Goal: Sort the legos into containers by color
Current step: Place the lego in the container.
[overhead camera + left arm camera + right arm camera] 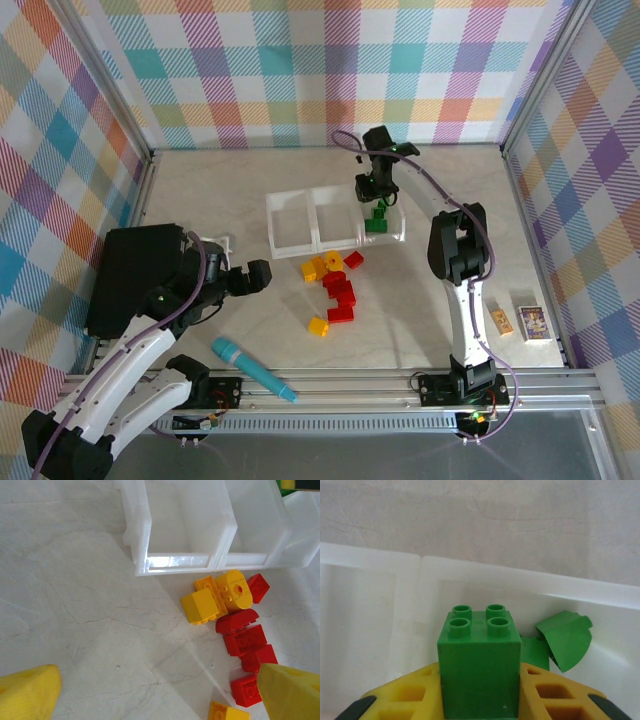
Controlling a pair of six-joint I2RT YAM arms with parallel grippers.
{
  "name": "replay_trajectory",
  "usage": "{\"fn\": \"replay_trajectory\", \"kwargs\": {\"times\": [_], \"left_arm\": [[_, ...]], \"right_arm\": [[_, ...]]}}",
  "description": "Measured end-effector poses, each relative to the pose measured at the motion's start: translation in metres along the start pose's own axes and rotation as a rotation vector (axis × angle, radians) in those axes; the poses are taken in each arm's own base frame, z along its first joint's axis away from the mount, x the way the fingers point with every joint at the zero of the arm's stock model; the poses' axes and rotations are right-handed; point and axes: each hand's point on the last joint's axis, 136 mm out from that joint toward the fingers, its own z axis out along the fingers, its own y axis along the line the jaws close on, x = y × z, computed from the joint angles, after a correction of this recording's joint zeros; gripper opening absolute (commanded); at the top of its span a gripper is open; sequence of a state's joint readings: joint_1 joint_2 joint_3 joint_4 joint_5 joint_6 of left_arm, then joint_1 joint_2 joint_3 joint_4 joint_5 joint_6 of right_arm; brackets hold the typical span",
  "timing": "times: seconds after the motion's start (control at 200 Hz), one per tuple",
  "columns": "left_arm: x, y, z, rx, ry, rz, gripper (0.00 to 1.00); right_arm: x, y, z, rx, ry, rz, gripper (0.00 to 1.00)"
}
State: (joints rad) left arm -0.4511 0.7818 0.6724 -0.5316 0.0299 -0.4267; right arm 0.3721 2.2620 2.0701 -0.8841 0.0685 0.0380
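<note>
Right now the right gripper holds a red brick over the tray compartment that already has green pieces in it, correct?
Not quite: the brick in the right gripper is green, not red. The right wrist view shows it clamped over the tray compartment that already has green pieces in it.

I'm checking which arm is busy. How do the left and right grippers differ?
The left gripper is open and empty; the right gripper is shut on a green brick. The left gripper hangs over the table near the loose bricks; the right gripper is over the tray compartment with a green piece inside. Both have yellow fingers.
</note>
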Motion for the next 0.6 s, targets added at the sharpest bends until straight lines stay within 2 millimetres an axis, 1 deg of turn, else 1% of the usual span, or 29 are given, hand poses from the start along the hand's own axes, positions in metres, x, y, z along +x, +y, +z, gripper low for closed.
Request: {"fn": "replay_trajectory", "kwargs": {"times": [0.14, 0.2, 0.31, 0.415, 0.485, 0.6], "left_arm": [[0.000, -0.001, -0.001, 0.007, 0.000, 0.001, 1.00], [0.000, -0.001, 0.000, 0.007, 0.001, 0.000, 1.00], [0.001, -0.001, 0.002, 0.002, 0.009, 0.000, 1.00], [0.002, 0.000, 0.004, -0.003, 0.017, 0.000, 1.00], [0.002, 0.000, 0.005, -0.004, 0.017, 0.000, 1.00], [0.002, 0.000, 0.005, -0.004, 0.016, 0.000, 1.00]], "right_arm": [[0.000, 0.001, 0.001, -0.006, 0.000, 0.002, 0.32], [-0.001, 0.002, 0.003, -0.010, -0.005, 0.002, 0.35], [0.004, 0.001, 0.007, -0.010, 0.002, 0.006, 0.38], [0.006, -0.002, 0.005, -0.008, 0.005, 0.011, 0.42], [0.005, -0.002, 0.003, -0.007, 0.001, 0.012, 0.50], [0.006, -0.002, -0.005, -0.008, -0.008, 0.015, 0.53]]}}
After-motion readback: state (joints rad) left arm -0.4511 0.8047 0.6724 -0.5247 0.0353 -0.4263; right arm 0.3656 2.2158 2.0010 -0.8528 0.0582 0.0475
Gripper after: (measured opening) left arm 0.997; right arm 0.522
